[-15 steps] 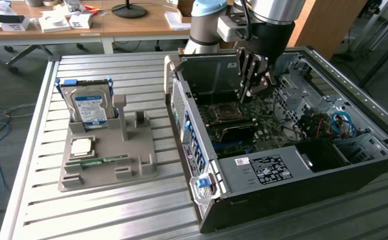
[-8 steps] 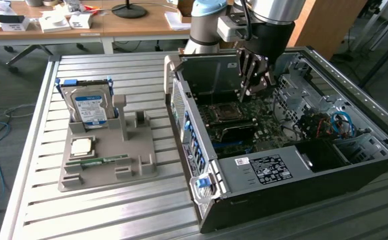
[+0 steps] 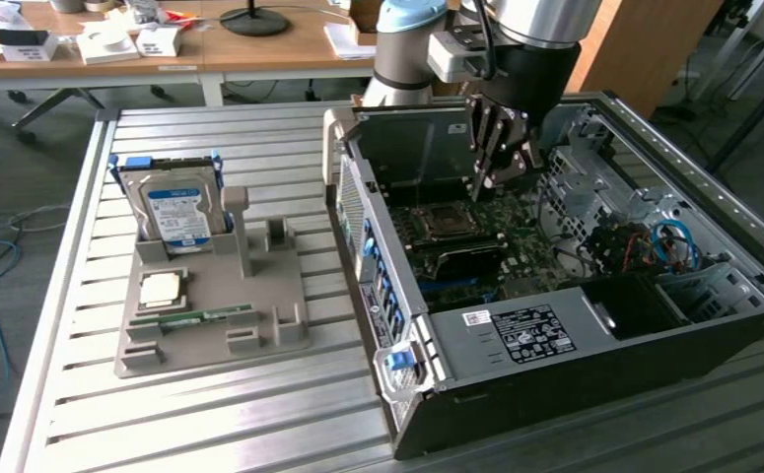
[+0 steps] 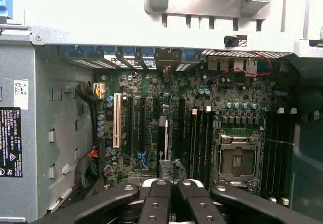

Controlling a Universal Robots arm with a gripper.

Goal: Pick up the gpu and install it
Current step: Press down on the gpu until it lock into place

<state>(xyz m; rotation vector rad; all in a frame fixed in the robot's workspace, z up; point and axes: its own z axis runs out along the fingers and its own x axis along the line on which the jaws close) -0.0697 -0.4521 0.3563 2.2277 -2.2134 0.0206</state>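
Evidently, in the exterior view the black gripper [image 3: 502, 148] is closed on nothing, and no card hangs from its fingers. Straight below it is the green motherboard [image 3: 487, 258] inside the open black and grey computer case [image 3: 592, 347]. Well off to the side of the gripper, on the slatted metal desk [image 3: 197, 419], are the grey plastic holder [image 3: 211, 340] and the silver blue-labelled hard drive [image 3: 177, 212].

From the wrist view, we look down past the gripper [image 4: 169, 191], its jaws drawn together on nothing, to a narrow pale strip in the case below. The strip lies directly beneath the gripper and lines up with the long black expansion slots [image 4: 133, 123]; the square metal processor socket [image 4: 237, 158] sits off to one side.

We judge the gpu card light and stiff but fragile. Its bare board faces give flat, slightly slick surfaces. Hold is best taken across the upper edge, clear of the contact strip and components. Any tilt would bind it in a slot.
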